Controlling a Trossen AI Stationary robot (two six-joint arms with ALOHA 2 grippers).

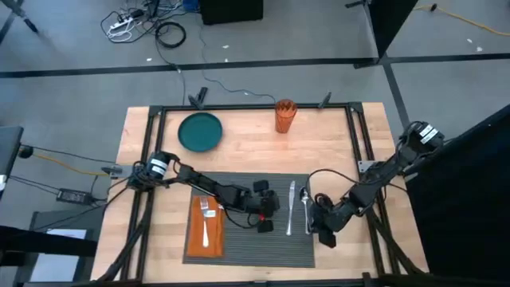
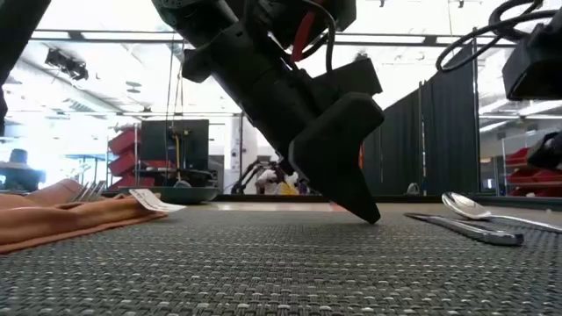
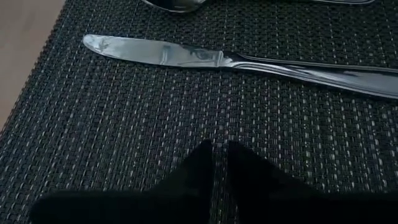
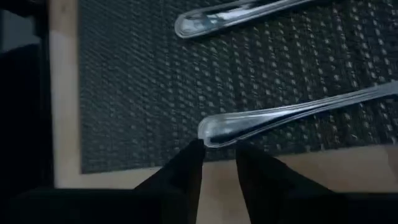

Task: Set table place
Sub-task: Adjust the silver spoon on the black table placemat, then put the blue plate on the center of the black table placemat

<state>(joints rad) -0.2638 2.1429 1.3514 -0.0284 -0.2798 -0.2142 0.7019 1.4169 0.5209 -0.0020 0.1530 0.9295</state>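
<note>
Left pincer (image 1: 265, 226) sits low over the grey placemat (image 1: 247, 247), mid-mat, fingers (image 3: 205, 171) together w/ only a slit between, tips down at the weave, clamped on nothing. Knife (image 1: 291, 209) & spoon (image 1: 305, 209) lie side by side on the mat's right part. Right pincer (image 1: 326, 236) hovers at the mat's right edge nr the front-right corner of the surface (image 1: 239, 147); fingers (image 4: 186, 168) slightly apart, at the spoon handle's end, nothing gripped. Orange napkin (image 1: 205, 226) w/ fork (image 1: 205, 217) on the mat's left. Teal plate (image 1: 200, 131) & orange cup (image 1: 285, 115) stand off the mat, toward the back edge.
</note>
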